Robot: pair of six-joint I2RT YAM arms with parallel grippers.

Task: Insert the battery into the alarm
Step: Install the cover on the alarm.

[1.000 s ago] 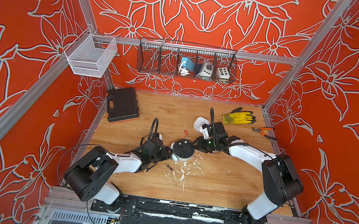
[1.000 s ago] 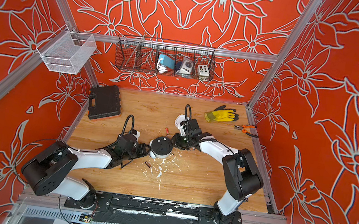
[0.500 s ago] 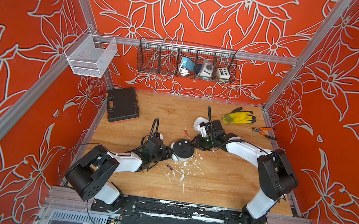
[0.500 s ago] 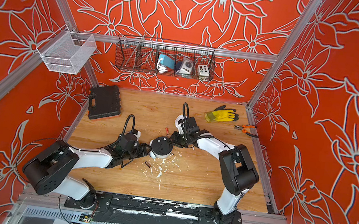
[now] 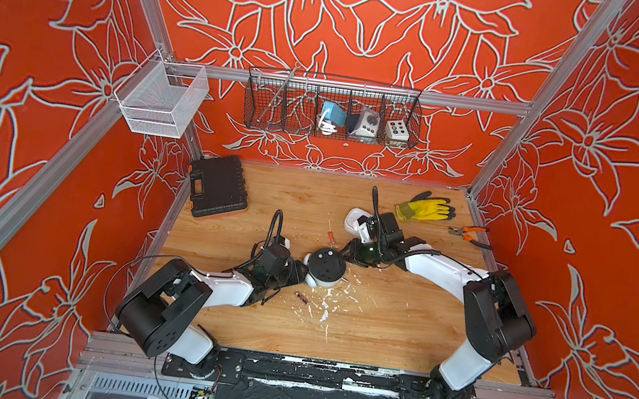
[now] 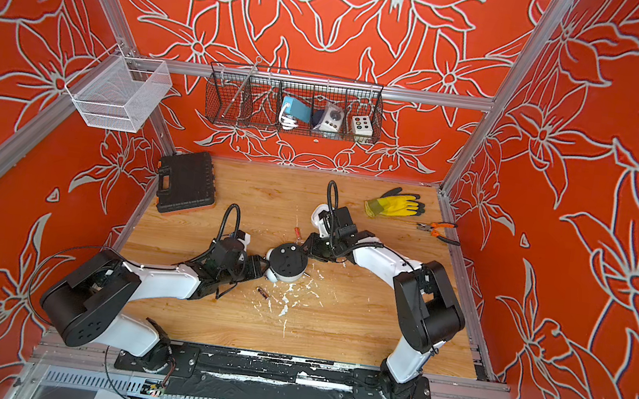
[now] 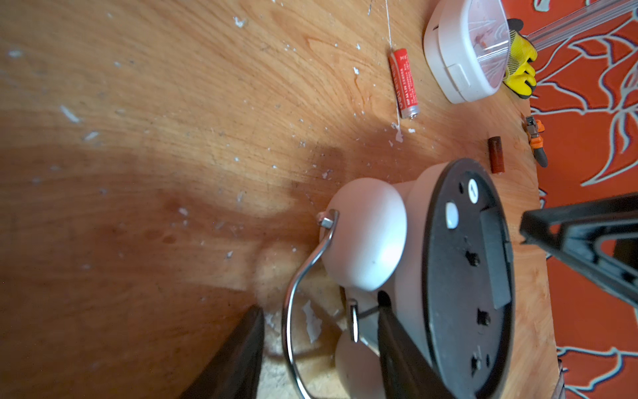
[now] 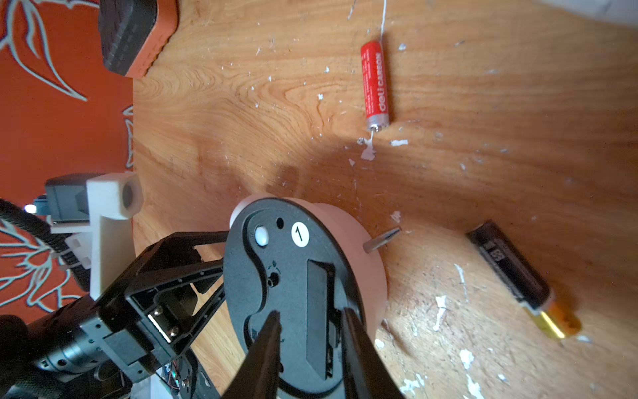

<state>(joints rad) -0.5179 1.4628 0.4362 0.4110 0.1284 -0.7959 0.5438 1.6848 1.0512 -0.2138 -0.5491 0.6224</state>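
Black case sits in the far-left corner of the worktop. The left gripper is low on the alarm's left side, with its jaws apart around the wire handle and a bell. A gap shows between one finger and the wire, so it reads as open and not clamping, though the other finger's contact with the body is hard to judge. A black-and-gold battery lies loose just in front of the alarm, toward the near edge. The alarm is at mid-worktop, face down with its black back up. Its battery slot is uncovered and looks empty. A red battery lies loose just behind the alarm, toward the far edge. The right gripper comes in from the right over the alarm's back. Its jaws are part-open and straddle the near end of the slot, with nothing held between them. A white round device sits behind the right wrist. Further right, a yellow glove and pliers lie near the far-right corner.
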